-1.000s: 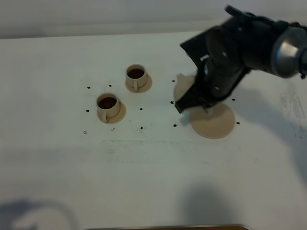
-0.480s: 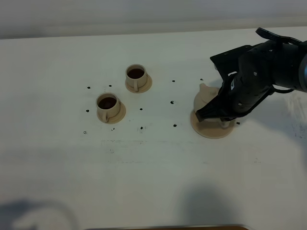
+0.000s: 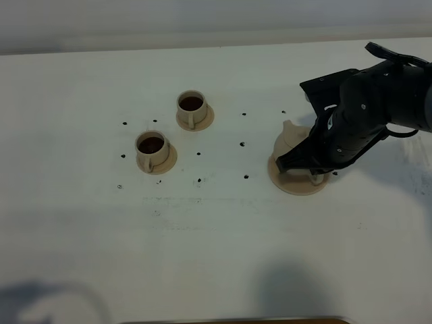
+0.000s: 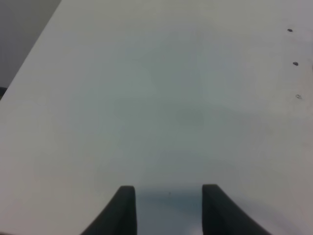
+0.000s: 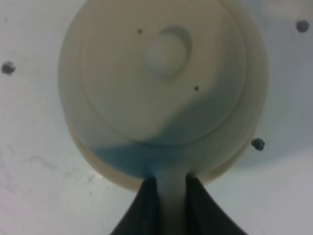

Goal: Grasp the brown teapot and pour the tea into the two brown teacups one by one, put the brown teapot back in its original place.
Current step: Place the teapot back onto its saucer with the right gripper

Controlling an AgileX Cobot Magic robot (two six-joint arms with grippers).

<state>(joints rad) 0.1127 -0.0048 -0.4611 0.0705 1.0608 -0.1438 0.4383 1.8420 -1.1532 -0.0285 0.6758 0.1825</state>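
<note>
Two right fingers (image 5: pixel 146 205) pinch the brown teapot's (image 5: pixel 164 88) handle between them.

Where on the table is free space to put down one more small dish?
Free: the broad near side of the table. Crowded: around the two teacups, and the large saucer where the right gripper holds the teapot.

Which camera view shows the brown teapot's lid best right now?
The right wrist view: it looks straight down on the lid and knob. In the exterior high view the right arm hides most of the brown teapot. The left wrist view shows none of it.
</note>
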